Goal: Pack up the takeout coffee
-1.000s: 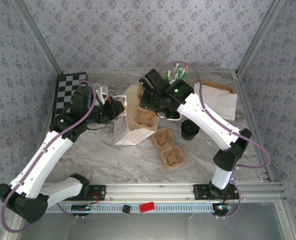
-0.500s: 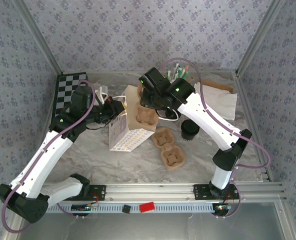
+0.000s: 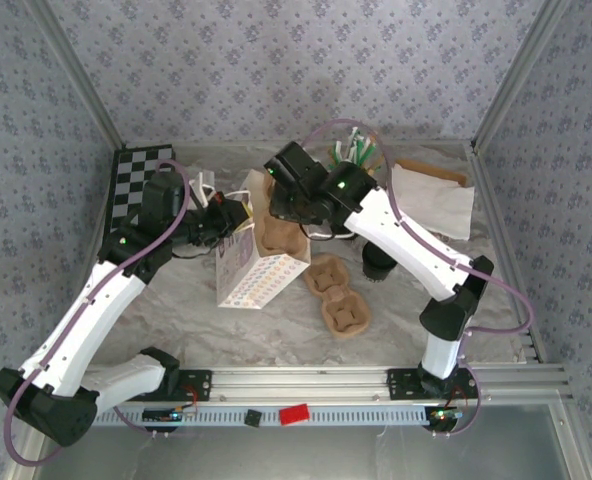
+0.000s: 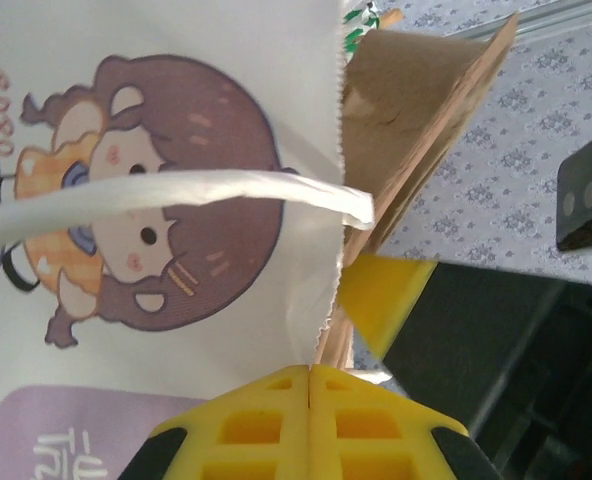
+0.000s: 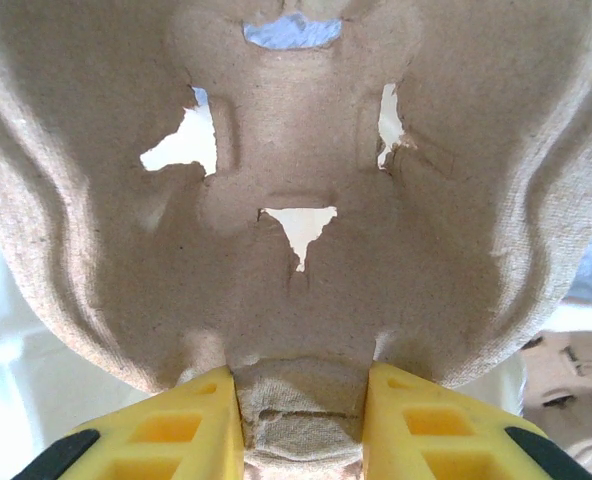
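Where the left gripper meets the bag, we see its fingers pressed together with the bag's rim pinched between them, just below the white handle. The right gripper stands partly open, its fingers clamping the centre tab of a pulp carrier, held at the bag's open mouth. The coffee stands on the table right of the bag, partly behind the right arm, near one more carrier.
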